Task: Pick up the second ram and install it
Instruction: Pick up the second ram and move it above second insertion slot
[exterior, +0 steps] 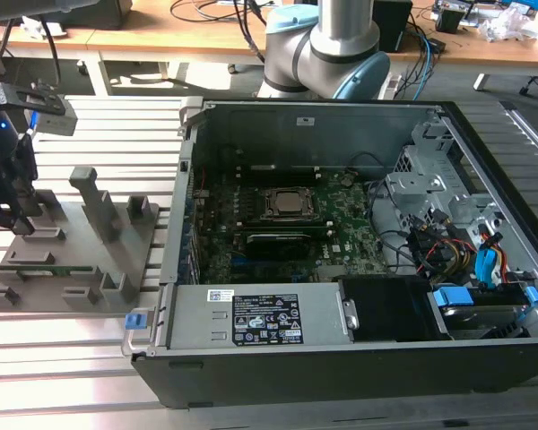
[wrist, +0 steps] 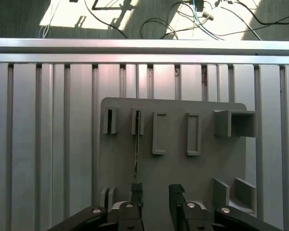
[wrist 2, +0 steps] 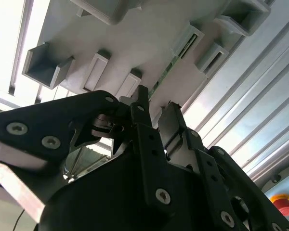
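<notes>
The second ram [wrist: 136, 144] is a thin green stick standing on edge in a slot of the grey tray [wrist: 183, 168]. In the second wrist view its green edge [wrist 2: 169, 70] runs between two tray blocks. My gripper [wrist: 155, 192] hangs well above the tray, open, with one finger [wrist: 136, 190] in line with the ram's near end and the other finger [wrist: 176, 191] off to the side. Nothing is held. In the exterior view the gripper [exterior: 18, 215] is at the far left over the tray [exterior: 81, 260].
An open computer case [exterior: 341, 358] lies on the exterior view's right, with the broad green motherboard [exterior: 341, 233] inside, plus cables and a drive cage [exterior: 430, 193]. The tray carries several upright grey blocks [exterior: 94, 202]. Everything rests on a ribbed aluminium table [wrist: 38, 144].
</notes>
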`<control>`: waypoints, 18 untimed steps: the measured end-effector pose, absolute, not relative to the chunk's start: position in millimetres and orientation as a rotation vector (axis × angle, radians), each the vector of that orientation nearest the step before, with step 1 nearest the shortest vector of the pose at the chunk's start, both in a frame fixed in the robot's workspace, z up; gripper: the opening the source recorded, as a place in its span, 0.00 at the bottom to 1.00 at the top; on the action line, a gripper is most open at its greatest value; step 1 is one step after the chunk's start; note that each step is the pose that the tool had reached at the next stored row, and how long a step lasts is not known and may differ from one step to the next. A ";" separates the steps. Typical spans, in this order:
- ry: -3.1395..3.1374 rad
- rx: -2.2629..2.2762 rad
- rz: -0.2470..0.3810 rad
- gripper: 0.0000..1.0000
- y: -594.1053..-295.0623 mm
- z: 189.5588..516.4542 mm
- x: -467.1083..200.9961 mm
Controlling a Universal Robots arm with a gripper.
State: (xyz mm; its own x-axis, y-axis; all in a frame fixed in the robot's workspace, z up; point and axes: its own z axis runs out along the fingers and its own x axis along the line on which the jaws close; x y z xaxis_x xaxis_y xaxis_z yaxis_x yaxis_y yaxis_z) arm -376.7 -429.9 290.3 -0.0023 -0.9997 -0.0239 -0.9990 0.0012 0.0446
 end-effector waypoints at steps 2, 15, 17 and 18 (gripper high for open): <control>-2.212 2.209 -0.076 0.36 -429.9 288.1 -376.7; -2.199 2.221 -0.076 0.36 -449.4 271.1 -376.7; -2.199 2.221 -0.076 0.36 -449.5 269.1 -376.7; -2.199 2.221 -0.076 0.36 -449.5 268.1 -376.7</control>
State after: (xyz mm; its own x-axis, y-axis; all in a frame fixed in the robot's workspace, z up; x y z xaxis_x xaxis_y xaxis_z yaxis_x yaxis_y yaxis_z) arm -376.7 -449.5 268.1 0.0094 -0.9997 -0.0238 -0.9990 -0.0104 0.0446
